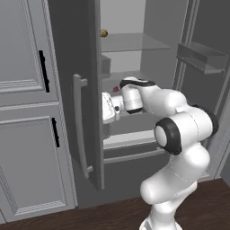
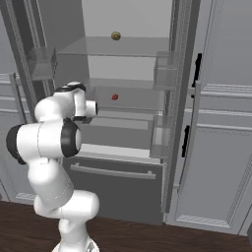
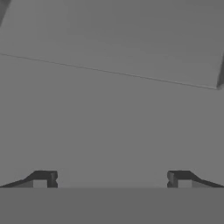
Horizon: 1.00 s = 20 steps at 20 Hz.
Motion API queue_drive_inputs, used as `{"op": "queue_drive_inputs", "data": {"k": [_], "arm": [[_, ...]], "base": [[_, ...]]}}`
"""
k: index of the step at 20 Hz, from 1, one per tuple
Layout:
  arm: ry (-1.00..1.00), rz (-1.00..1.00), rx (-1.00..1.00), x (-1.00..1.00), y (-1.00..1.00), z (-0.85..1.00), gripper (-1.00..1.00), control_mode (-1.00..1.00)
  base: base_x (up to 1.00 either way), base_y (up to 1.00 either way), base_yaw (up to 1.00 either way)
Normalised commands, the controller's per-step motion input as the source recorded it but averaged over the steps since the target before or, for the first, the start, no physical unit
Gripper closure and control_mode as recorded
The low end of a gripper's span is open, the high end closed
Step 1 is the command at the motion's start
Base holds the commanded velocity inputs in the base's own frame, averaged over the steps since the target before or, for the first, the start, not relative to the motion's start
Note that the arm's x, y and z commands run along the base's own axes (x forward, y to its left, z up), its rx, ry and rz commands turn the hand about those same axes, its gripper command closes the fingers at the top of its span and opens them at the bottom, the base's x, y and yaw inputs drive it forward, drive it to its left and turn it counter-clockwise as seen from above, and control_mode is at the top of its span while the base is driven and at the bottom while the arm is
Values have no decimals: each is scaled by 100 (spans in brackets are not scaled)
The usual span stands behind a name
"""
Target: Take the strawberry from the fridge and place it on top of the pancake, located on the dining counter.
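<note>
**Red strawberry on a fridge shelf, tool spread and empty**

Red against pale grey, the strawberry [image 2: 114,97] sits on a glass shelf [image 2: 129,104] inside the open fridge [image 2: 170,162]. In the right base view it lies to the right of the tool and apart from it, at about the same height as the wrist, further back in the compartment. In the left base view the fruit [image 1: 116,89] peeks out as a small red spot just above the wrist, close to the edge of the left door [image 1: 85,67].

The tool [image 3: 112,179] reaches into the fridge at the middle level. In the hand view its two dark fingertips [image 3: 43,178] stand far apart near the bottom corners, with nothing between them; they face a plain grey surface crossed by one thin slanted line. The tool is spread wide and holds nothing.

Above the tool, on a higher glass shelf, rests a small tan-yellow round item [image 2: 115,35], well apart from the strawberry. Below the tool runs the dark lower drawer [image 2: 118,189] with its long horizontal handle. Clear door bins [image 2: 165,71] hang to the right of the tool on the inside of the right door, and another bin [image 1: 202,56] shows in the left base view. Light grey panelled cabinets [image 1: 24,112] with black handles flank the fridge, over a dark wooden floor [image 2: 147,238].
</note>
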Motion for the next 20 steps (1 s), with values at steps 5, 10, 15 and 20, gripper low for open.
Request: {"op": "queue_drive_inputs", "data": {"k": [5,10,15,20], "arm": [[1,-7,-1,-8,100,-7,-100,-100],[0,-11,-4,-6,100,0,-100,-100],[0,-11,-5,0,84,0,-100,-100],[0,-16,0,-7,-20,2,-100,-100]], "base": [[0,0,0],[0,0,0],[0,0,0],[0,0,0]]}}
